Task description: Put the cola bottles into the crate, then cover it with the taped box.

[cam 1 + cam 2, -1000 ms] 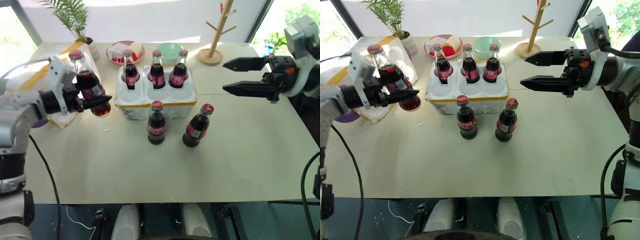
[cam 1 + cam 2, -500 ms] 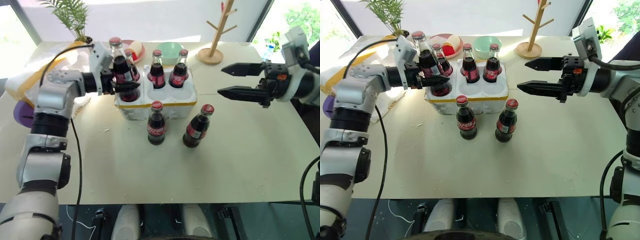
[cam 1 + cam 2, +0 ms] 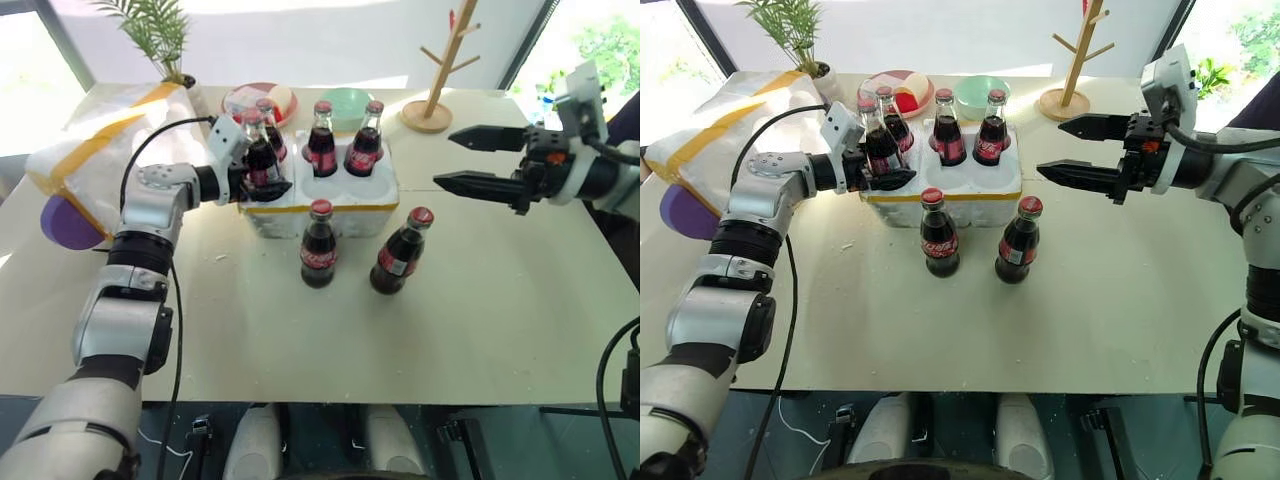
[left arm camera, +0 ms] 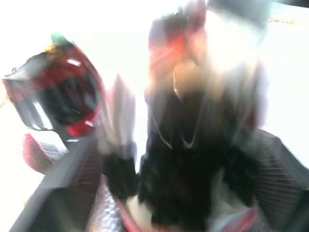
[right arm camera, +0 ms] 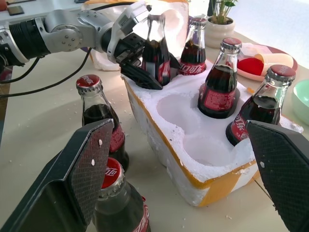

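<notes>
Left pincer [image 3: 883, 172] (fingers spread) flanks a cola bottle [image 3: 878, 145] in the crate [image 3: 985, 186]; right pincer [image 3: 1065, 148] hovers open.

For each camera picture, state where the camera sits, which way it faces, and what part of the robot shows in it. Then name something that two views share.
Left and right eye views: on the head, looking forward and down at the table; both arms show.
Left wrist view: on the left wrist, close behind a cola bottle between its fingers.
Right wrist view: on the right wrist, facing the crate; its open fingers frame it.
Shared: the right wrist and head views both show the left gripper around a bottle at the crate's corner well.
</notes>
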Tool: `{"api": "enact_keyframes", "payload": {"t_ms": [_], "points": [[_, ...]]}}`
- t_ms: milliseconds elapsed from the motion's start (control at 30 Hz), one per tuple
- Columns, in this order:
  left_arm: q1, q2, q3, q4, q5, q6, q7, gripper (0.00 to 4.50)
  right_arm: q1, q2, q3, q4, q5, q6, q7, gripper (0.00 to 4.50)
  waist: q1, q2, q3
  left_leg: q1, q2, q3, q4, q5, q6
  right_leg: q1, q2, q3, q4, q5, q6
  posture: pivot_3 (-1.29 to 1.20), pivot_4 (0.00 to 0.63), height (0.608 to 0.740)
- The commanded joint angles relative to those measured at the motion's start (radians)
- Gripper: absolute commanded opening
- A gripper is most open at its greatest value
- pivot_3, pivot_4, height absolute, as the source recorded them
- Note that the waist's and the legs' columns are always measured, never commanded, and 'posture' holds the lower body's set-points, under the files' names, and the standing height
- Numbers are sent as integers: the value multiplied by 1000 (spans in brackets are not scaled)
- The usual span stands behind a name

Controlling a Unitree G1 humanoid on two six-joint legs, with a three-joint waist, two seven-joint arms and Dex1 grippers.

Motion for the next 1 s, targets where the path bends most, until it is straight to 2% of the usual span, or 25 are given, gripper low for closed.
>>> {"api": "enact_keyframes", "payload": {"t_ms": [33, 133, 267, 500, 633, 800, 933, 1000], "points": [[-9, 5, 14, -26, 3, 10, -13, 4422, -38, 3, -4, 18, -14, -30, 8, 4500, -1, 0, 0, 0, 0, 0, 0, 0, 0, 0, 0, 0, 0, 0, 0, 0, 150, 740], [-5, 20, 28, -65, -8, 25, -26, 4422, -50, 4, 4, 37, -26, -43, 14, 4500, -1, 0, 0, 0, 0, 0, 0, 0, 0, 0, 0, 0, 1, 0, 0, 0, 150, 740], [11, 69, 72, -215, -85, 133, -93, 4422, -59, 2, 11, 53, -41, -56, 28, 4500, -2, 0, 0, -1, 0, 0, 0, -1, 1, -1, 1, 0, 1, 0, 0, 0, 150, 740], [78, 248, 124, -504, -201, 316, -217, 4422, -79, -16, 20, 88, -61, -67, 71, 4500, -10, 1, 0, -1, 1, 1, 0, -1, 2, -3, 1, 0, 0, 0, 0, 0, 150, 740], [137, 364, 173, -668, -332, 471, -303, 4422, -95, -20, 22, 95, -70, -73, 100, 4500, -12, 1, 0, -1, 2, 1, 0, -1, 2, -2, 1, 0, 0, 0, 0, 0, 150, 740], [252, 453, 214, -870, -448, 576, -336, 4422, -163, -16, -46, -5, 49, 36, 74, 4500, -11, 3, 2, -1, 2, 0, 0, -1, 2, -3, 0, 0, 0, 0, 0, 0, 150, 740], [302, 483, 230, -941, -493, 609, -317, 4422, -123, -38, -50, -100, 72, 60, 65, 4500, -6, 3, 1, -1, 2, 0, -1, -1, 2, -2, 1, 0, 0, 0, 0, 0, 150, 740], [354, 507, 208, -971, -468, 573, -331, 4422, -104, -37, -50, -129, 79, 65, 54, 4500, -6, 2, 2, -1, 2, 0, 0, -1, 2, -2, 1, 0, 0, 0, 0, 0, 150, 740]]}}
